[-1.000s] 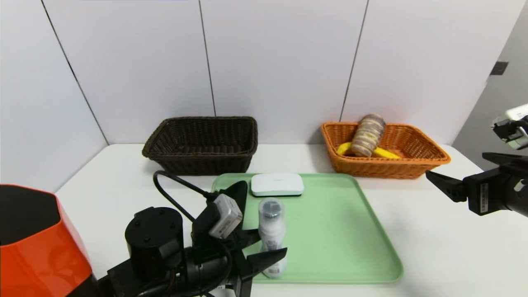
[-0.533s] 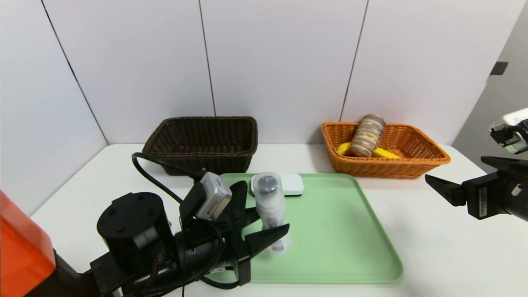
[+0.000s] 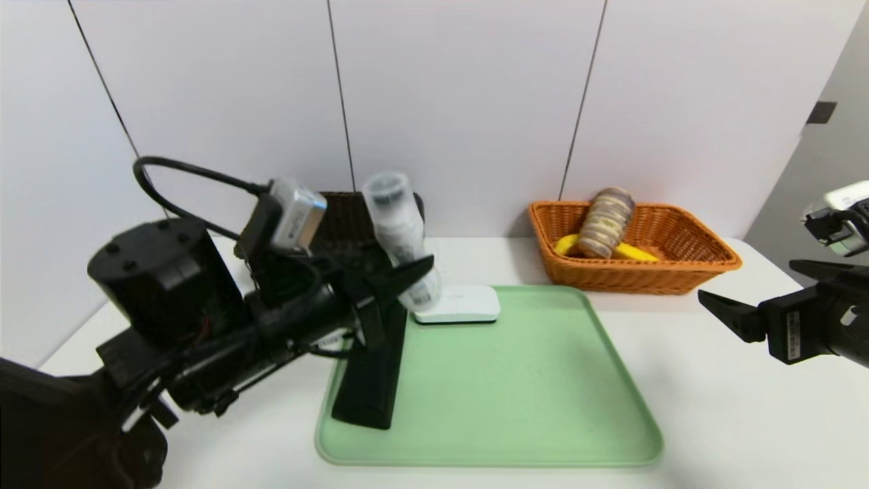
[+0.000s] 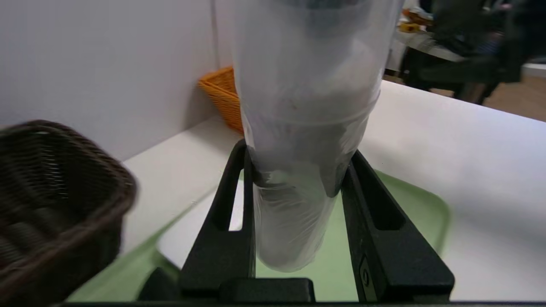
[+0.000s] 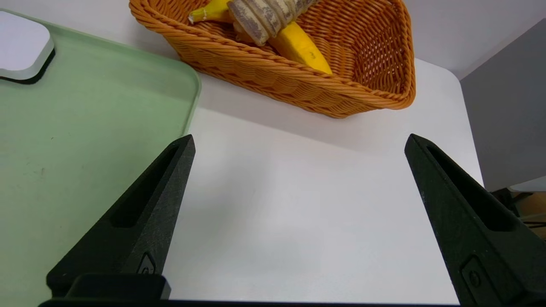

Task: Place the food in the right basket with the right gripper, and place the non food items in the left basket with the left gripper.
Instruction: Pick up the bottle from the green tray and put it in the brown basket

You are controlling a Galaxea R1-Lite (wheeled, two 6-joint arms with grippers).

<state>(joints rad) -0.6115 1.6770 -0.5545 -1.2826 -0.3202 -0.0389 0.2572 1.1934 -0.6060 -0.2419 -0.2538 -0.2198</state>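
Observation:
My left gripper (image 3: pixel 407 272) (image 4: pixel 298 151) is shut on the clear-white bottle (image 3: pixel 399 238) (image 4: pixel 298 106) and holds it tilted in the air, in front of the dark brown left basket (image 3: pixel 339 209) (image 4: pixel 55 192). A flat black pouch (image 3: pixel 370 370) lies on the green tray (image 3: pixel 543 407) under that arm. The white flat device (image 3: pixel 461 303) (image 5: pixel 19 47) rests at the tray's far edge. The banana (image 3: pixel 635 252) (image 5: pixel 298 42) and the striped bread loaf (image 3: pixel 604 223) (image 5: pixel 264 15) lie in the orange right basket (image 3: pixel 679 275) (image 5: pixel 298 91). My right gripper (image 3: pixel 747 278) (image 5: pixel 299 140) hovers open and empty over the table on the right.
White wall panels stand close behind both baskets. The left arm's cable (image 3: pixel 183 170) loops above its wrist. Bare white table (image 5: pixel 298 221) lies between the tray's edge (image 5: pixel 194 98) and the table's right edge.
My left gripper has lifted the bottle off the tray and carried it up and back toward the dark brown basket, uncovering the black pouch. The right gripper has hardly moved.

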